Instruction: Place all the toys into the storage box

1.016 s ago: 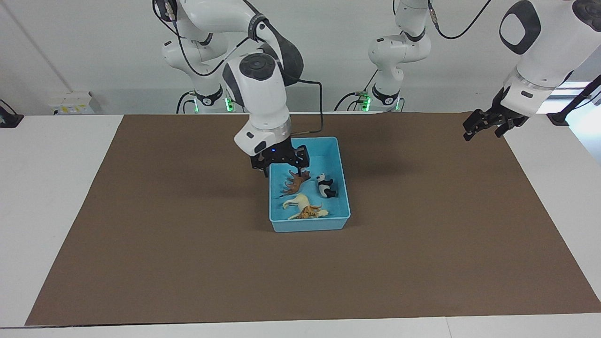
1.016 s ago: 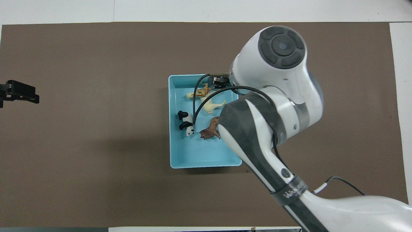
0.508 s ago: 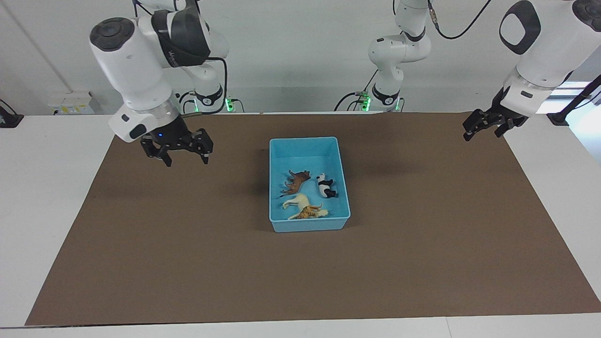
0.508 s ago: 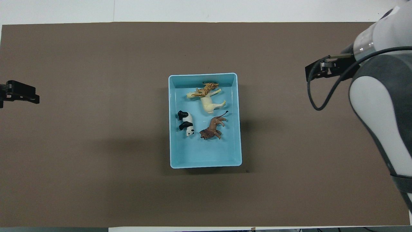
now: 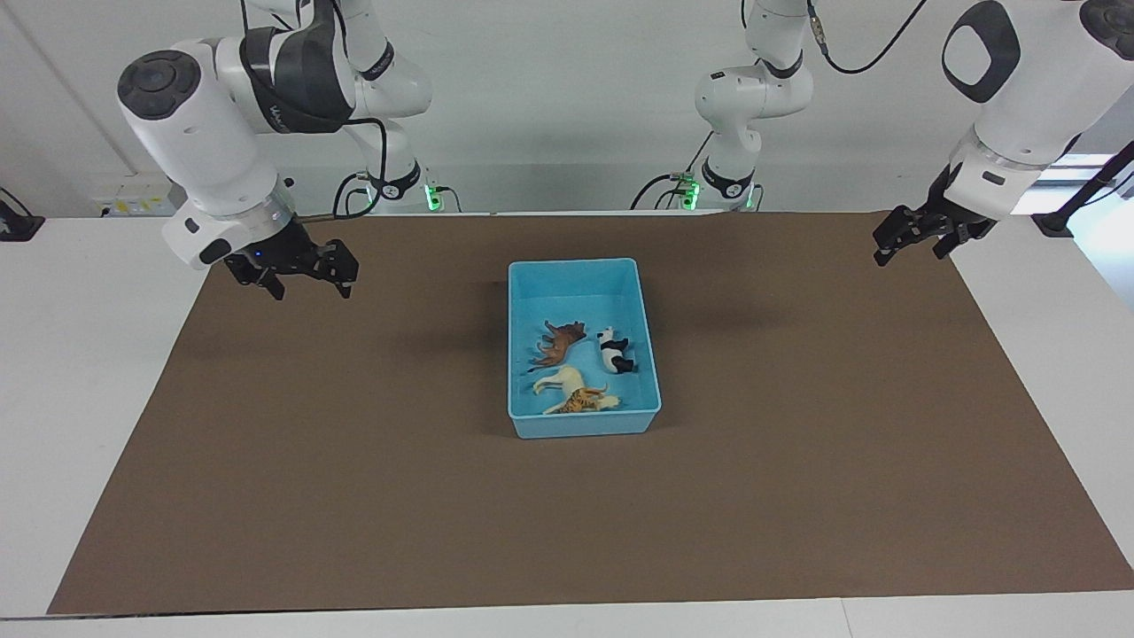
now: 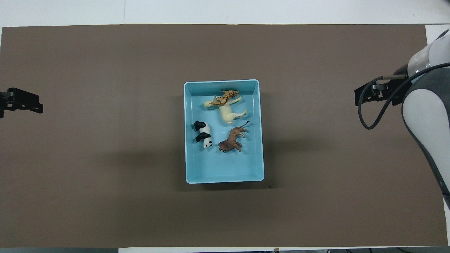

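Now | storage box (image 5: 651, 354) long axis toward robots | four toys inside

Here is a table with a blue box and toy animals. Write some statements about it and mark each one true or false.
1. All four toys lie in the storage box. True.
2. The panda stands on the brown mat. False: it lies in the box.
3. The right gripper holds the brown animal. False: it is open and empty, over the mat.
4. The striped cat touches the cream horse. True.
5. The left gripper is open and holds nothing. True.
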Motion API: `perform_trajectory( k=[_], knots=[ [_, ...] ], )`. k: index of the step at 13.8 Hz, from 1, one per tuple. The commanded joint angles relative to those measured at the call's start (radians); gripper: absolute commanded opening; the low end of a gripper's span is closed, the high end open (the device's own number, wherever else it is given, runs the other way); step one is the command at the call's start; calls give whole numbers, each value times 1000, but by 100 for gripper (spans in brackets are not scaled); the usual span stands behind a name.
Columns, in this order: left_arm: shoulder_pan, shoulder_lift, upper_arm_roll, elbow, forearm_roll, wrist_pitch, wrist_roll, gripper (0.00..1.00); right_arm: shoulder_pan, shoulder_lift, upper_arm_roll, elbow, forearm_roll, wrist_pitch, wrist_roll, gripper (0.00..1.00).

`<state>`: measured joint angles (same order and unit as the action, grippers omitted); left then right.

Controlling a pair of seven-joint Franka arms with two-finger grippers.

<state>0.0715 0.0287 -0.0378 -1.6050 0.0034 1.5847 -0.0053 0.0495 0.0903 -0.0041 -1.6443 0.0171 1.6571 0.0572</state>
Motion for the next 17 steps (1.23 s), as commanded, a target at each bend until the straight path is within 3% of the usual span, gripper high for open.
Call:
perform_trajectory(
  k=[1,6,17],
  knots=[
    [2,-18,-1,-16,-8,-9,8,100,-8,-75,7,-94,-16,46,15,100],
    [2,-18,-2,-18,-9,-9,8,100,-55,-49,7,-19,-19,33,-10,100],
    [2,-18,-2,-16,-8,-9,8,100,-60,-60,9,-28,-60,9,-33,100]
  ],
)
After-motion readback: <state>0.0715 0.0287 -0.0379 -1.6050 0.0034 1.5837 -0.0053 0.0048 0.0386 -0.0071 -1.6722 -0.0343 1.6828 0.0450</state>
